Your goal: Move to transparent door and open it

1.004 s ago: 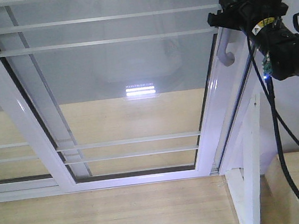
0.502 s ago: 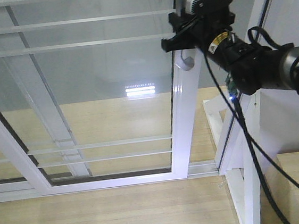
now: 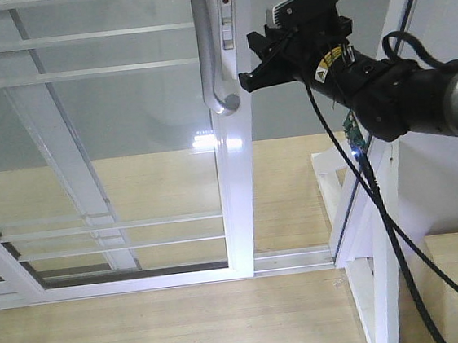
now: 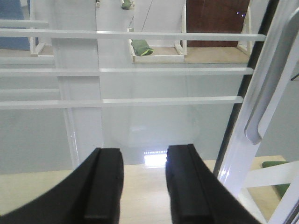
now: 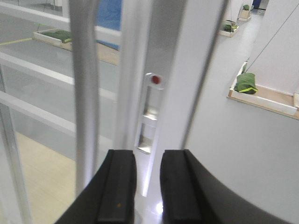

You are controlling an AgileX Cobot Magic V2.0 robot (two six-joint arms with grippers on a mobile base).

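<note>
The transparent door [image 3: 127,133] is a glass panel with thin horizontal bars, and its white edge stile [image 3: 238,179] stands mid-view. Its curved grey handle [image 3: 207,59] runs down that stile's left side. My right gripper [image 3: 245,75] sits just right of the stile at handle height, open by a narrow gap with nothing between its fingers. In the right wrist view the gripper [image 5: 148,158] faces the door's edge and latch slot [image 5: 148,116], with the handle [image 5: 86,93] to the left. My left gripper [image 4: 142,156] is open and empty, facing the glass, with the handle [image 4: 268,102] off to its right.
A white door-frame post [image 3: 384,245] stands at the right, with a gap between it and the door's stile. The bottom track [image 3: 291,259] runs across the wooden floor [image 3: 164,334]. A second framed panel [image 3: 55,157] sits behind the glass. My right arm's cable [image 3: 392,244] hangs down.
The door has slid left, its stile going from the far right to mid-view. My right gripper moved left with it, and the gap at the post widened.
</note>
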